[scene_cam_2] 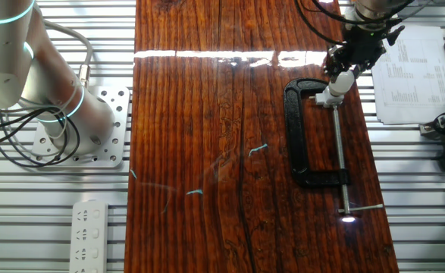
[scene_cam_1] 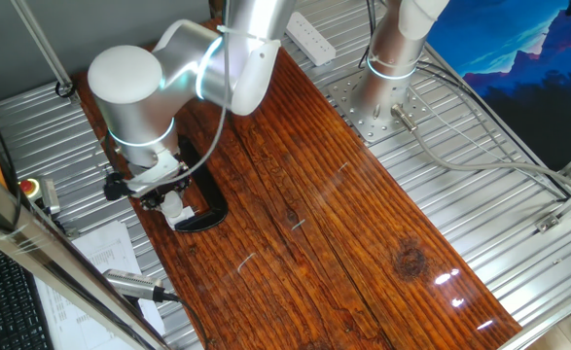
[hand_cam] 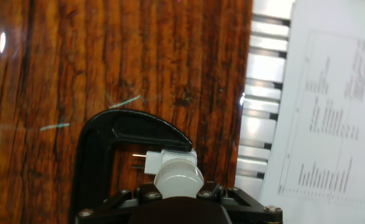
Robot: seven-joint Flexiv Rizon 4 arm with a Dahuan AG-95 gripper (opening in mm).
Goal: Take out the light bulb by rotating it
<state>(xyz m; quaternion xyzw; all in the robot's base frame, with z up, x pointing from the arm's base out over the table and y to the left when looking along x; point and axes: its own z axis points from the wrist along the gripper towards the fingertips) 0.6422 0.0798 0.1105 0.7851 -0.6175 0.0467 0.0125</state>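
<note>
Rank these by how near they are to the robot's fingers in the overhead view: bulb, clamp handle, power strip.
1. Bulb: right at the gripper, top right.
2. Clamp handle: lower right, at the screw's far end.
3. Power strip: bottom left, off the board.

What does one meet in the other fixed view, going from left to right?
Printed paper → wooden board → black C-clamp → power strip → arm base plate.

A glossy dark wooden desk [scene_cam_2: 230,152] catches bright glare. Ribbed metal decking [scene_cam_1: 480,204] flanks it. A white power strip [scene_cam_2: 89,235] lies beside the desk.
</note>
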